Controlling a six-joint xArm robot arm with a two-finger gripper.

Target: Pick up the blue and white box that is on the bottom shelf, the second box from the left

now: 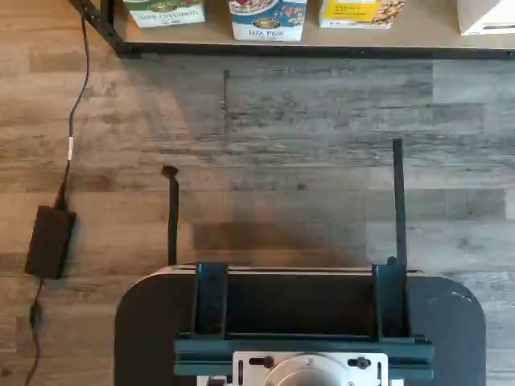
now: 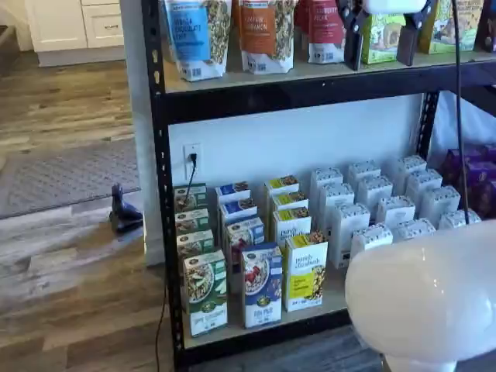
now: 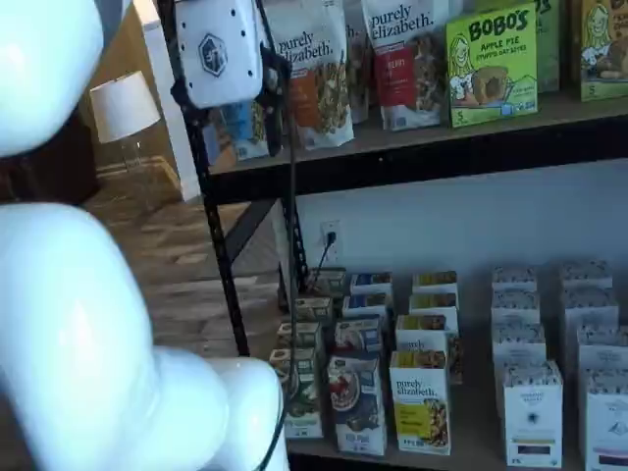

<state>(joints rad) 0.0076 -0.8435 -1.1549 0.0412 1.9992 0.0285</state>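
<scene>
While the gripper (image 2: 380, 40) hangs wide open with nothing between its two black fingers, it sits up by the higher board. The blue and white box (image 2: 262, 285), a tall cardboard cereal carton, stands well below it and off to its left, at the front of the bottom shelf (image 2: 335, 291). My worry is the squeeze. The green-and-white cardboard box (image 2: 205, 293) stands just beside the target on one side and the yellow cardboard box (image 2: 304, 271) just beside it on the other. A finger coming down slightly off-line could catch a neighbour and tip it, or shove the target back into the boxes behind it. The thin black cable (image 2: 457, 116) dangling just right of the gripper could, I judge, snag on the black front beam on the way down. Counting the bottom shelf from left to right, I see four green-and-white boxes in a file, four blue and white, and four yellow. After those come about a dozen white boxes, though the arm hides part of that group, so I cannot be sure of the last figure.
</scene>
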